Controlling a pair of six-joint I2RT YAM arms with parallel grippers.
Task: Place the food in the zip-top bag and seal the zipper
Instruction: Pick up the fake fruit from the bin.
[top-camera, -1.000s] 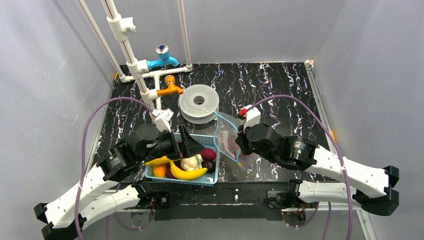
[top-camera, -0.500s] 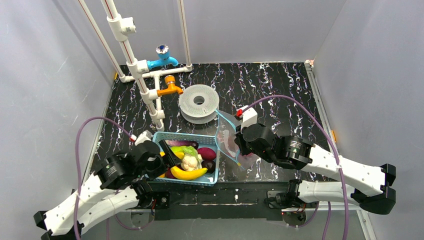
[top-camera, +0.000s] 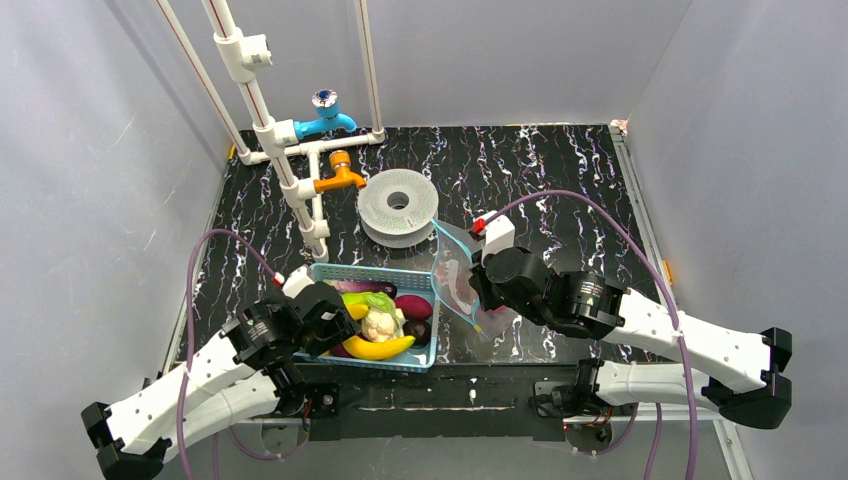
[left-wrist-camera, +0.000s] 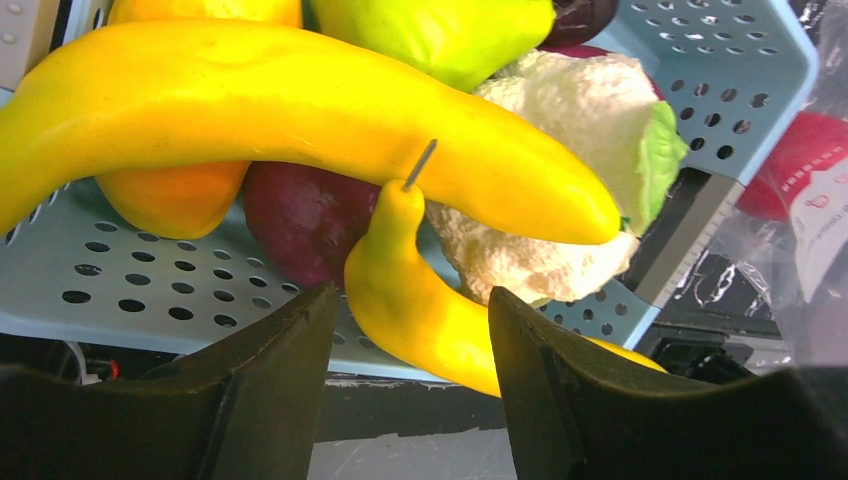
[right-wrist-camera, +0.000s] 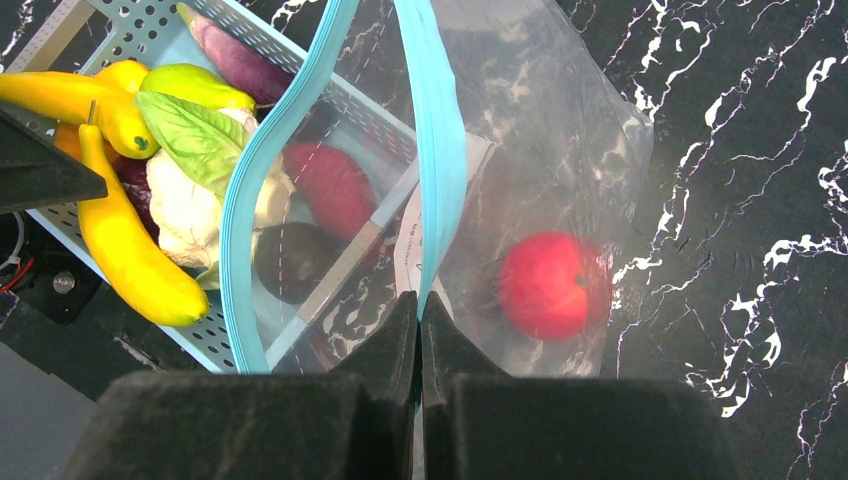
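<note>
The clear zip-top bag (right-wrist-camera: 540, 130) lies right of the light-blue basket (top-camera: 415, 275), its mouth gaping towards the basket. My right gripper (right-wrist-camera: 420, 298) is shut on the teal zipper strip (right-wrist-camera: 435, 150) and holds one lip up; it also shows in the top view (top-camera: 478, 290). A red apple (right-wrist-camera: 548, 285) lies inside the bag. The basket holds two yellow squashes (left-wrist-camera: 300, 100), a white cauliflower (left-wrist-camera: 570, 110), a purple eggplant (right-wrist-camera: 235, 58), an orange piece (left-wrist-camera: 170, 195) and maroon pieces (right-wrist-camera: 330, 185). My left gripper (left-wrist-camera: 410, 293) is open, its fingers either side of the lower squash (left-wrist-camera: 400, 260) at the basket's near-left corner.
A white spool (top-camera: 398, 205) sits just behind the basket and bag. White pipes (top-camera: 265, 120) with a blue tap (top-camera: 325, 120) and an orange tap (top-camera: 340, 175) stand at the back left. Grey walls close in both sides.
My left gripper has pulled back from over the basket's middle to its near-left corner and dropped low beside the squashes. My right gripper has not moved, still holding the zipper strip.
</note>
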